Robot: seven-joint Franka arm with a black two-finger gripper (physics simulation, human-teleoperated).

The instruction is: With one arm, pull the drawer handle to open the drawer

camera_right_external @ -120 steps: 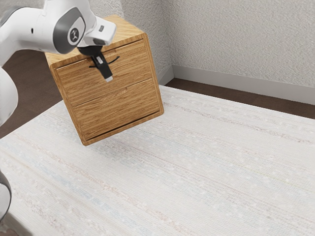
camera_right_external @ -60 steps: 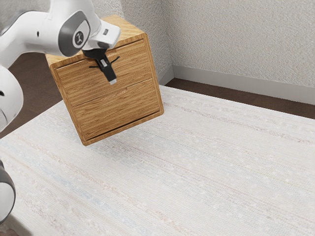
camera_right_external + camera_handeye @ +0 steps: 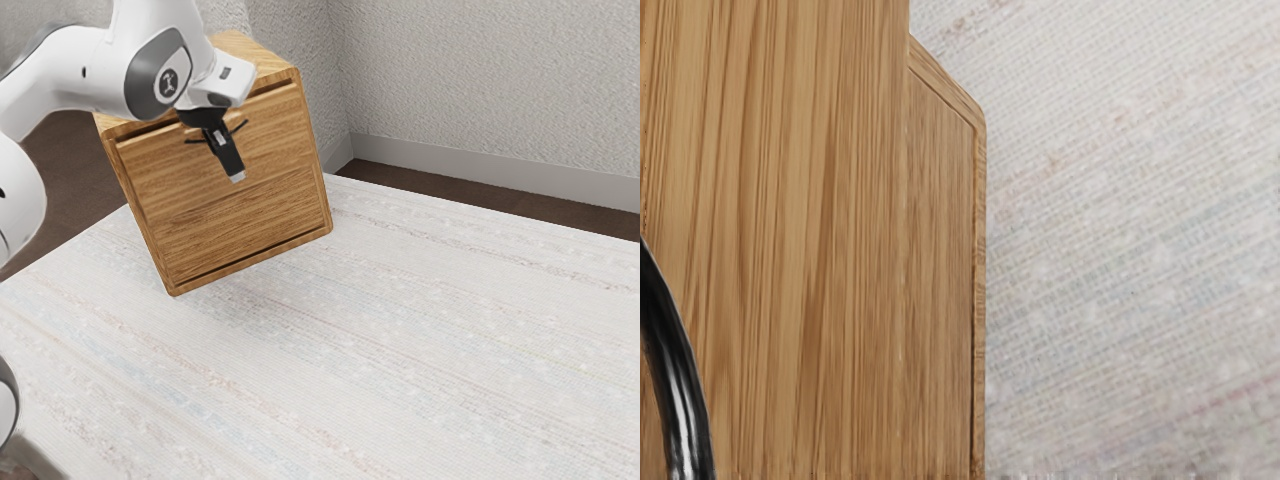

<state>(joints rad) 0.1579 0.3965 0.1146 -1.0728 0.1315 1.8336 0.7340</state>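
A wooden cabinet [image 3: 240, 225] with two drawers stands at the table's far corner, at the exterior view's upper left. Its upper drawer [image 3: 275, 150] is pulled out a little, so the front stands proud of the lower drawer. My black gripper [image 3: 229, 158] hangs in front of that upper front, shut on the thin black drawer handle [image 3: 193, 139]. In the wrist view the handle [image 3: 675, 400] curves close under the hand. There the upper drawer front [image 3: 780, 200] sits nearer than the lower front [image 3: 943, 300].
The pale woven table top [image 3: 400, 330] stretches wide toward the exterior view's right and front. A textured wall [image 3: 480, 70] with a baseboard runs behind. My white arm [image 3: 90, 70] comes in over the cabinet's top.
My gripper has moved toward the exterior view's lower right with the handle in it. The upper drawer has slid out with it and now overlaps the seam between the drawers.
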